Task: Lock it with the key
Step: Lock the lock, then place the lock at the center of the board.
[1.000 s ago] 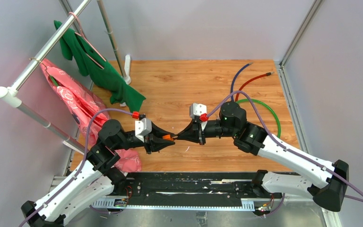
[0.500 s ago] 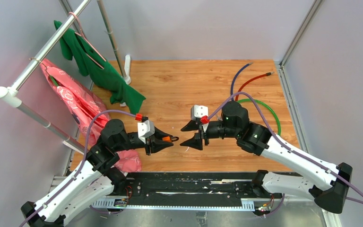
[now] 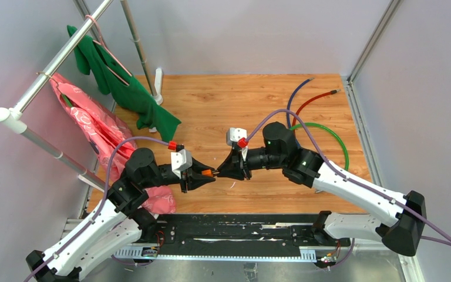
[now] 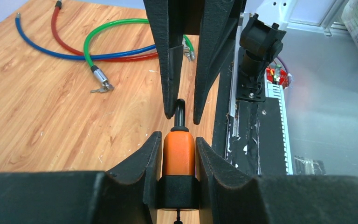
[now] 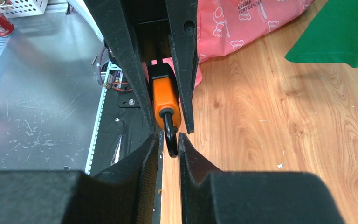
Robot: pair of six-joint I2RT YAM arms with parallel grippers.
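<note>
"The left gripper (image 4: 177, 138) is clamped on the orange padlock (image 4: 179, 156), gripping it by the body well above the table (image 3: 223, 100). The shackle (image 4: 180, 112) points at the other arm."

"The right gripper (image 5: 168, 136) has its jaws close on either side of that shackle. I can't tell whether they're biting."

"I'd have it square up and press straight along the lock, or the body could twist in the grip."

"I see a key at the padlock. There may be another by the green cable (image 4: 116, 25), farther back."

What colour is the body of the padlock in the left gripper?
The padlock body is orange, with a black shackle and base; clearest in the left wrist view.
</note>
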